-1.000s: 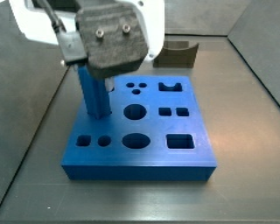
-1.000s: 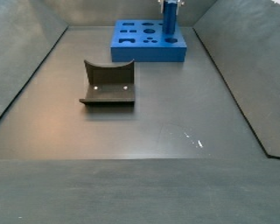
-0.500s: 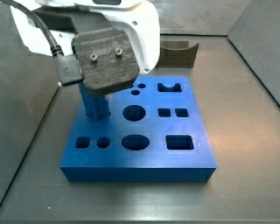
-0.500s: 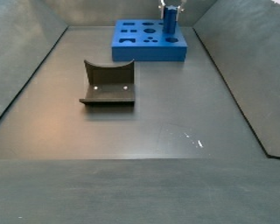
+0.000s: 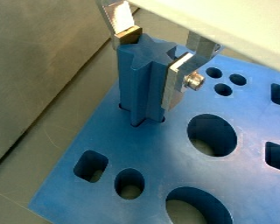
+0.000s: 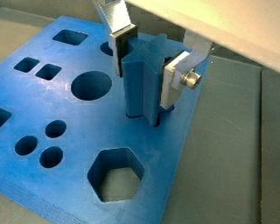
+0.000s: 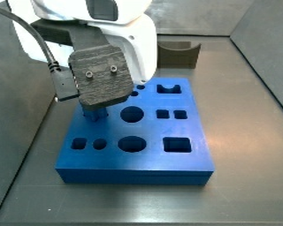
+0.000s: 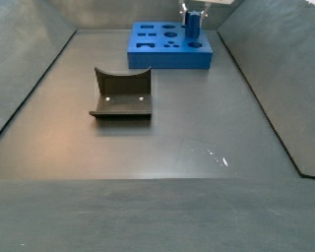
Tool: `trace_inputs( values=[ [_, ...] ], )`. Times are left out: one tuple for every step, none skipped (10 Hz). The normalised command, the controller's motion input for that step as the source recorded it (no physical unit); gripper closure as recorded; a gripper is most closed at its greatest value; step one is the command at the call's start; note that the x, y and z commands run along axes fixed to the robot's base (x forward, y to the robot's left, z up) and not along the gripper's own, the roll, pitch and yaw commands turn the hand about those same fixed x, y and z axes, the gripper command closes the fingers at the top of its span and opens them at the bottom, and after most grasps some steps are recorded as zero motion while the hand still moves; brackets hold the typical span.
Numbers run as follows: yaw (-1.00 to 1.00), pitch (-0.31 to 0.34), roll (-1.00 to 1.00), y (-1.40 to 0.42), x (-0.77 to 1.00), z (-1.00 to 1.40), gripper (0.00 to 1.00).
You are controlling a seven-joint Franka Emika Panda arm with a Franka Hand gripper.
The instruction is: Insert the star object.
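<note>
Standing upright, the ridged bright-blue star object [image 5: 140,86] was partly sunk in the blue block [image 5: 166,166]. The gripper [image 5: 153,59] pinched its top.

star object [image 8: 193,31] upright in blue block [image 8: 167,47] | hand [image 8: 195,12] above (mostly cropped)

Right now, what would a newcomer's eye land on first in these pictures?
The bright-blue star object stands upright in a hole near one edge of the blue block, with the tool shut on it from above. In a side view, the dark olive curved piece lies alone on the grey floor, well apart from the block.
</note>
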Motion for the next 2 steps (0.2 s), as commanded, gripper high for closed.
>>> trace_inputs(
  values=[
    [0.0,0.036,-0.06,0.03,0.04,0.0,1.0],
    [0.0,0.001,-0.01,0.0,0.0,0.0,1.0]
  ],
)
